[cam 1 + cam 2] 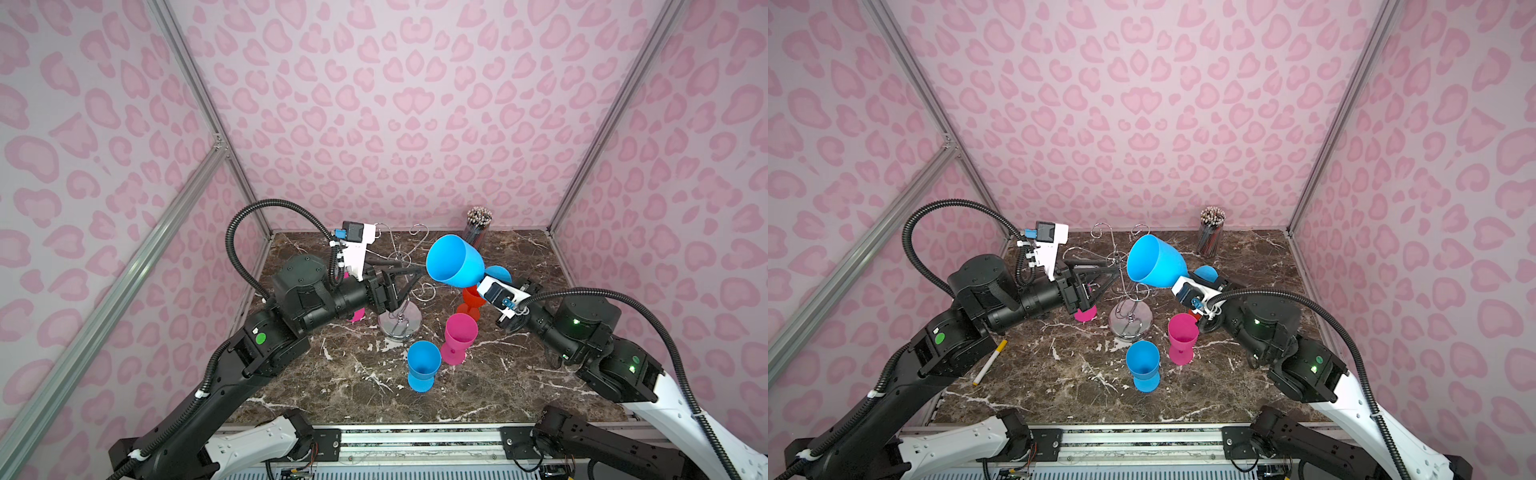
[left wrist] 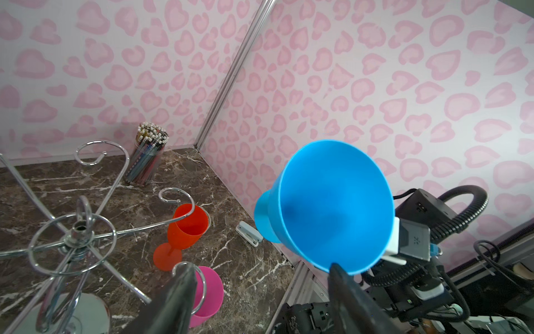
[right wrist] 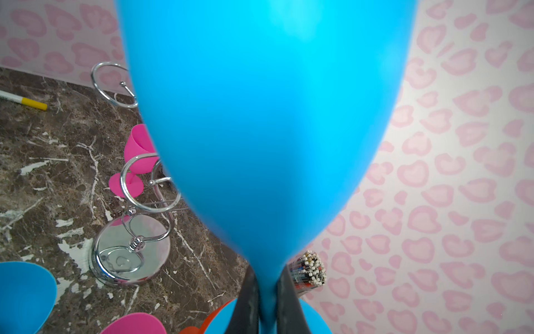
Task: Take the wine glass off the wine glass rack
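The blue wine glass (image 1: 455, 262) (image 1: 1156, 262) hangs tilted in the air just right of the wine glass rack, its mouth (image 2: 332, 208) turned toward the left arm. My right gripper (image 3: 267, 292) is shut on the stem just below the bowl (image 3: 260, 115). The wine glass rack (image 1: 401, 324) (image 1: 1131, 322) is chrome wire on a round mirror base (image 3: 133, 251). The glass hangs free of its scrolled arms (image 2: 78, 231). My left gripper (image 1: 409, 268) (image 1: 1115, 266) (image 2: 261, 269) is open at the rack's arms. One fingertip (image 2: 336, 271) is just below the glass rim.
On the marble stand a blue glass (image 1: 423, 365), a pink glass (image 1: 459, 336) and a red glass (image 2: 187, 225). Another pink glass (image 1: 1086, 313) is behind the left arm. A pencil cup (image 1: 1210, 232) stands at the back wall. A marker (image 1: 990, 361) and a white stapler (image 2: 249, 237) lie loose.
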Robot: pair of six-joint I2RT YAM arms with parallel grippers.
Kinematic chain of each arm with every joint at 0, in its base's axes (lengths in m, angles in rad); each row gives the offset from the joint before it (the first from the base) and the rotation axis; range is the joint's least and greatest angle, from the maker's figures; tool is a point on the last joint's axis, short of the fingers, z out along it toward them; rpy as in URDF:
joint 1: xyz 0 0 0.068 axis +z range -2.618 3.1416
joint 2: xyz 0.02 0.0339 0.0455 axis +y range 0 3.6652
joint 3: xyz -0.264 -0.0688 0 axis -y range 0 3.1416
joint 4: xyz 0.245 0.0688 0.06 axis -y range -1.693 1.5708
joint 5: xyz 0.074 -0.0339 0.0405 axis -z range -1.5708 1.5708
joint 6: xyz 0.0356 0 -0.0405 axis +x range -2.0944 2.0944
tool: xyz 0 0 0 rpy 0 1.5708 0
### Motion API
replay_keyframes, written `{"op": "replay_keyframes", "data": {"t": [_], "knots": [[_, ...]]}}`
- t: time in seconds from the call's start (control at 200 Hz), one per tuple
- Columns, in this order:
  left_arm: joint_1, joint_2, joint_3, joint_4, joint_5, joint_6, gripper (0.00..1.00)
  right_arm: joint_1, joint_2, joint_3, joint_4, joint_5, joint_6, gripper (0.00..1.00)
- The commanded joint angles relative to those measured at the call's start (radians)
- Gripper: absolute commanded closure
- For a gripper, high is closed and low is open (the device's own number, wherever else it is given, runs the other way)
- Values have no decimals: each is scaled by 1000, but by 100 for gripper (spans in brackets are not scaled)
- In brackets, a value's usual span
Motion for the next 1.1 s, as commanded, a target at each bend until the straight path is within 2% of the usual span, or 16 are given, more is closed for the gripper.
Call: {"op": "replay_keyframes", "data": {"t": [0.0, 0.31, 0.55, 0.625, 0.665, 0.94, 0.995, 1.045, 1.07, 1.095], "knots": [[1, 6, -2, 9, 49, -52, 28, 44, 10, -3, 22, 89, -122, 100], [2, 18, -20, 7, 64, -75, 37, 171, 42, 7, 22, 225, -219, 100], [1, 22, -58, 6, 60, -80, 60, 211, 48, 7, 36, 278, -255, 100], [1, 22, -59, 6, 65, -80, 63, 218, 48, 7, 37, 285, -259, 100], [2, 22, -61, 5, 66, -79, 69, 220, 48, 7, 39, 286, -259, 100], [2, 19, -67, 5, 61, -78, 89, 233, 58, 13, 31, 300, -267, 100], [2, 19, -68, 3, 61, -73, 96, 234, 57, 8, 38, 300, -266, 100], [1, 19, -69, -2, 57, -69, 96, 235, 55, 4, 39, 300, -266, 100], [2, 19, -72, -2, 55, -71, 96, 235, 55, 3, 42, 301, -266, 94], [2, 17, -74, 1, 55, -72, 96, 236, 54, -1, 44, 305, -265, 81]]}}
